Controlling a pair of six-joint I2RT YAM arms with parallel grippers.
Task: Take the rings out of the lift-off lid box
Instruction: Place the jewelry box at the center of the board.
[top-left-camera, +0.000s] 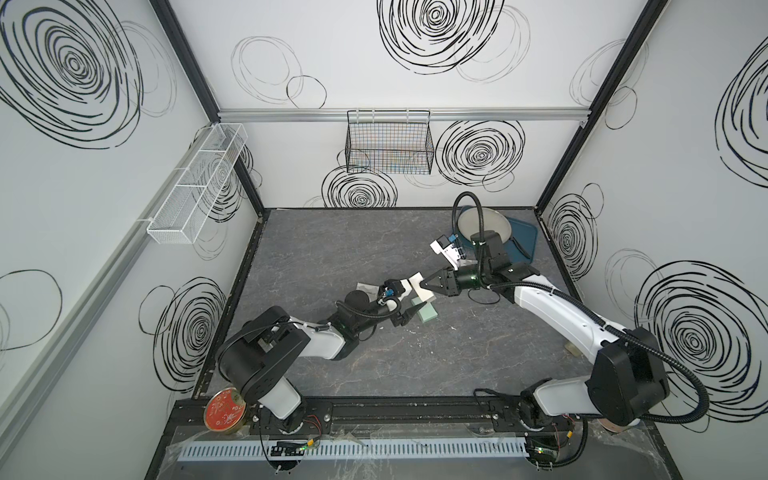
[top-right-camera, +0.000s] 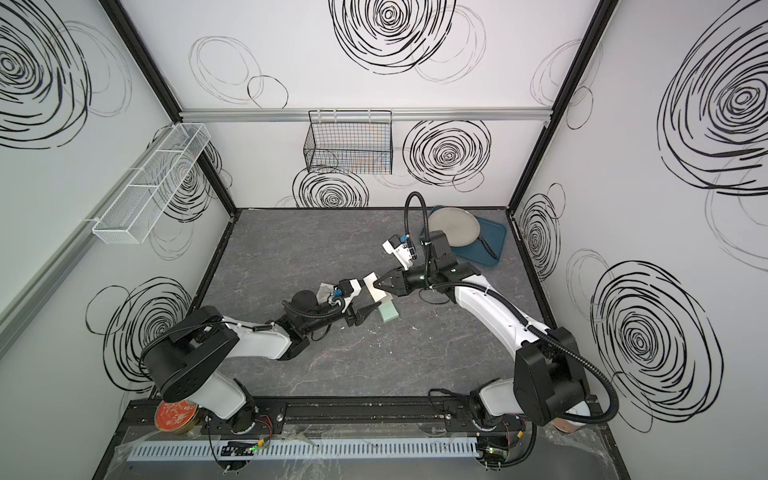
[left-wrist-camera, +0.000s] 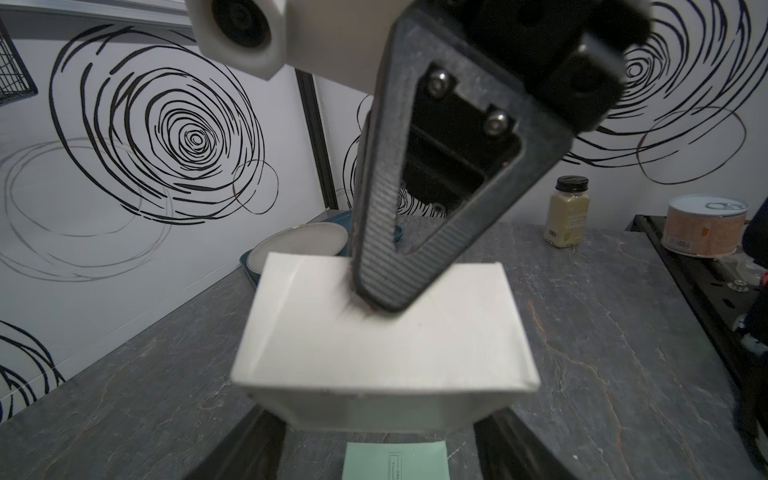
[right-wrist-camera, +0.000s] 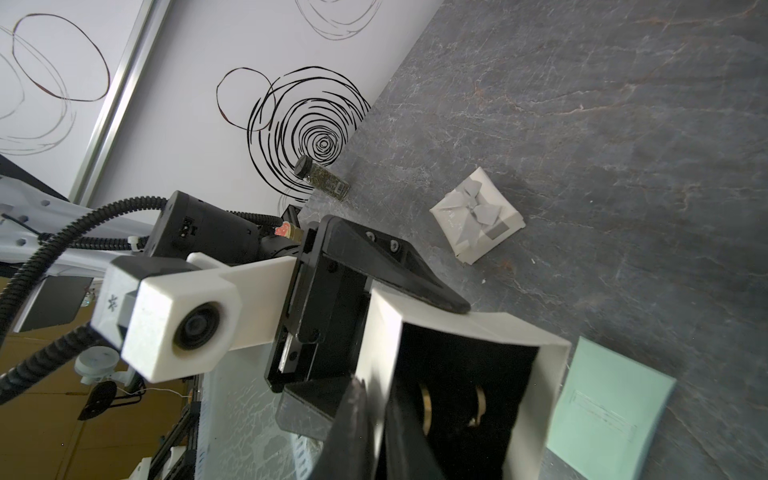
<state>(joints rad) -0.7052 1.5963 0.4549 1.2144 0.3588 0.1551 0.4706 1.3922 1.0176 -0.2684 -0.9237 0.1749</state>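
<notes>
The white lift-off lid box (top-left-camera: 419, 287) (top-right-camera: 377, 286) is tipped on its side above the table, between both arms. My left gripper (left-wrist-camera: 380, 415) (top-left-camera: 409, 300) is shut across its width, one finger (right-wrist-camera: 436, 297) lying on an outer wall. My right gripper (right-wrist-camera: 374, 399) (top-left-camera: 424, 284) is shut on a side wall, one finger inside and one outside. Two thin rings (right-wrist-camera: 426, 409) (right-wrist-camera: 480, 409) stand in the black lining. The left wrist view shows only the box's closed outside (left-wrist-camera: 382, 345). Its lid (right-wrist-camera: 478, 220), with a grey bow, lies on the table.
A mint green flat card (top-left-camera: 424, 316) (right-wrist-camera: 611, 399) lies under the box. A frying pan on a blue tray (top-left-camera: 527, 237) sits at the back right. A spice jar (left-wrist-camera: 567, 212), a can (left-wrist-camera: 702, 228), a dark jar (right-wrist-camera: 322, 178) and a red tin (top-left-camera: 224, 411) stand around the edges.
</notes>
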